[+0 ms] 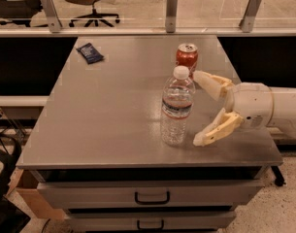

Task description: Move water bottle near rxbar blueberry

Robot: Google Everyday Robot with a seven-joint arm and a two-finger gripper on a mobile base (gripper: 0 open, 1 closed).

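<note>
A: Where is the water bottle (177, 107) located?

B: It is stood upright near the front edge of the grey tabletop (113, 115), with a red soda can (187, 58) set just behind it.

A: What is the state of the tool (200, 108)?

B: It is positioned just right of the bottle, spread wide, and nothing is held; one finger is seen beside the cap, the other near the base.

A: And the rxbar blueberry (90, 52)?

B: It is laid flat at the far left corner, well apart from the bottle.
</note>
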